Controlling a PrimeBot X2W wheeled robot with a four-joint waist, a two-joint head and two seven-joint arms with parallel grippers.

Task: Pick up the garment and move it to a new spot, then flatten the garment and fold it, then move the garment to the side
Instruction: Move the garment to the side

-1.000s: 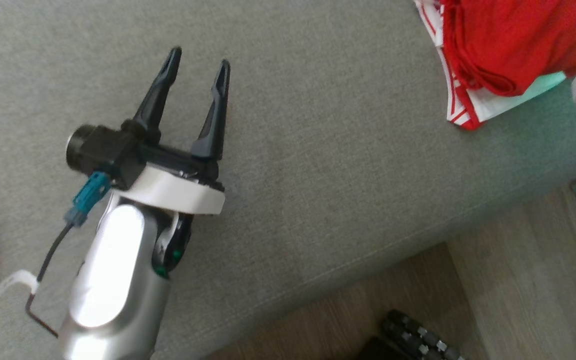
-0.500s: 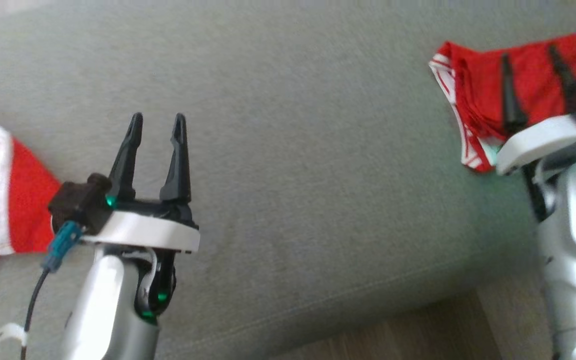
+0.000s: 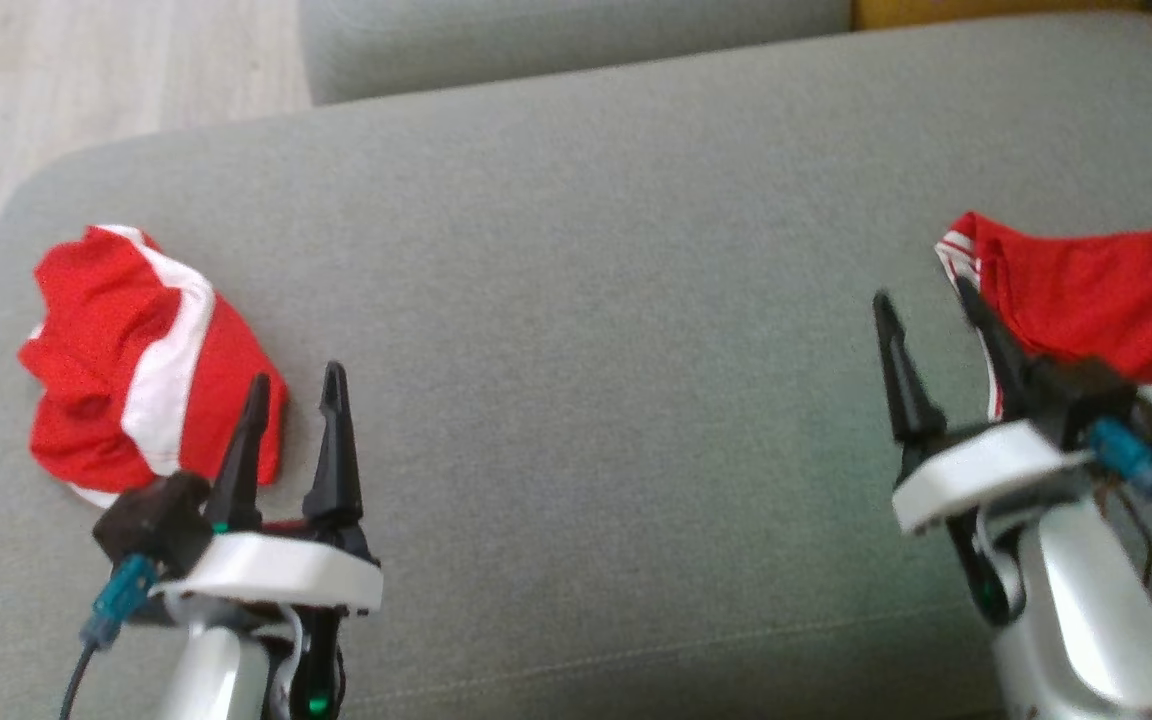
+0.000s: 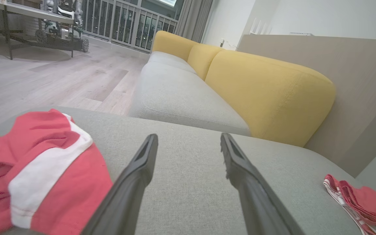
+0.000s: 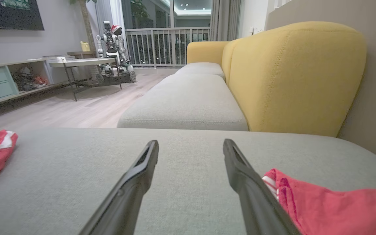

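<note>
- A grey sofa cushion [image 3: 586, 250] carries everything.
- A crumpled red garment with a white stripe [image 3: 136, 350] lies at its left end.
- A second red garment [image 3: 1106, 300] lies at the right edge.
- Left gripper [image 3: 296, 378]: fingers spread, empty, just beside the striped garment.
- Right gripper [image 3: 921, 295]: fingers spread, empty, beside the second.

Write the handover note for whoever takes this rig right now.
Left gripper: open, empty, beside the crumpled red-and-white garment at the grey cushion's left end.
Right gripper: open, empty, at the edge of the red garment at the right end.
Done: cannot tell; nothing is held.
Left: pick up the crumpled garment, flatten, fold, set aside.
</note>
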